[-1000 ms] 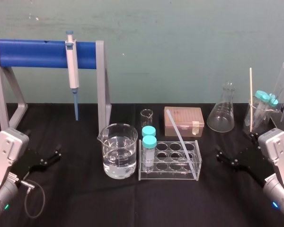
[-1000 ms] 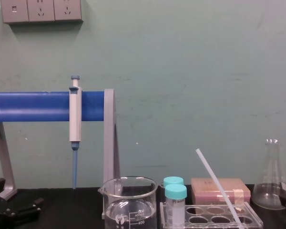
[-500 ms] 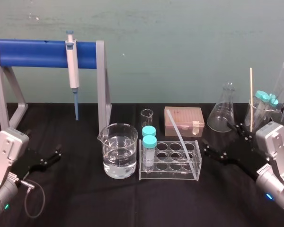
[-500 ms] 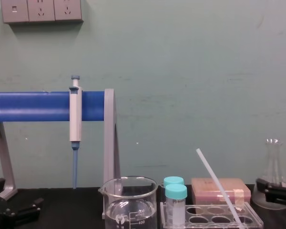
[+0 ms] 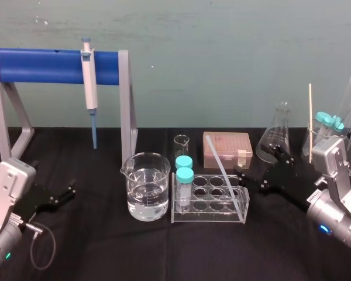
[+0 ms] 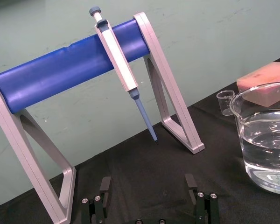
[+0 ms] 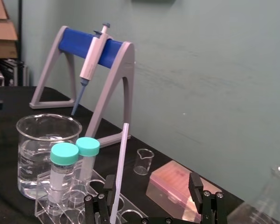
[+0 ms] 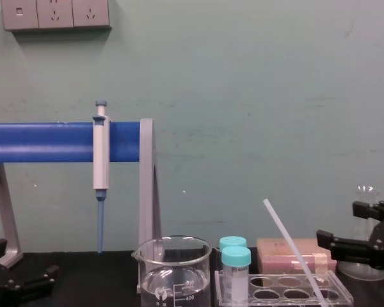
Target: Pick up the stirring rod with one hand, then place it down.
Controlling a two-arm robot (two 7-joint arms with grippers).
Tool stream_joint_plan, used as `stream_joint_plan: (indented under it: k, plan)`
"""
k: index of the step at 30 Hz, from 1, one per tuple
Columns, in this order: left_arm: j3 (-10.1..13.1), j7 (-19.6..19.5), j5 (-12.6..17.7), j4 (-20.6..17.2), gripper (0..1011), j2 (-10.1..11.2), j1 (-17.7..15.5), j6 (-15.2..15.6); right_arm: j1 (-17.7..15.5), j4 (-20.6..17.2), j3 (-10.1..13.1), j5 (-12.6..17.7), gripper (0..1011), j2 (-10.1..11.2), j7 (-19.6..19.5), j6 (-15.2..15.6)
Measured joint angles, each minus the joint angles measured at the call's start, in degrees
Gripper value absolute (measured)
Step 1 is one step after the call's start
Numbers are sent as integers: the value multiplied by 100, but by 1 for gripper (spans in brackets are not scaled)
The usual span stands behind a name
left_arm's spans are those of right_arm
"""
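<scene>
**labrat_42:** Where's the stirring rod sitting, and is the hand on it?

**remote_op:** I've got the stirring rod [image 5: 224,170] just right of centre in my head view. It stands tilted in the clear tube rack [image 5: 210,215], with its lower end down in a well near the rack's right end and its top leaning toward the upper left. Nothing is gripping it. My right gripper [image 5: 257,163] is at middle right of the frame, just beside the rack's right end and in front of the conical flask [image 5: 275,137]. Its fingers are spread wide around nothing. In the chest view I can see a gap between the nearest fingertip and the rod.

**labrat_42:** And the other arm?

**remote_op:** The left gripper [image 6: 148,189] is parked at lower left on the black table [image 5: 105,246], fingers apart, well away from everything. The beaker [image 5: 147,187] of water sits just left of the rack, and two teal-capped tubes [image 5: 184,175] stand in the rack's left end. The pipette [image 5: 89,82] hangs on its blue stand [image 5: 41,65] at upper left.
</scene>
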Motion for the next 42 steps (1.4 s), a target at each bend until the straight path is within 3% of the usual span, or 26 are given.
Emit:
stream_joint_plan:
  k: [11, 23, 30, 42]
  plan:
    - [0, 0, 0, 0, 1000, 0, 0, 0, 553, 805, 10, 233, 1000, -247, 880, -81]
    - [0, 0, 0, 0, 1000, 0, 0, 0, 1239, 1916, 16, 473, 1000, -656, 1957, -238]
    - [0, 0, 0, 0, 1000, 0, 0, 0, 1500, 2327, 4, 533, 1000, -854, 2379, -227]
    - [0, 0, 0, 0, 1000, 0, 0, 0, 2150, 3429, -39, 658, 1000, -1252, 3113, -126]
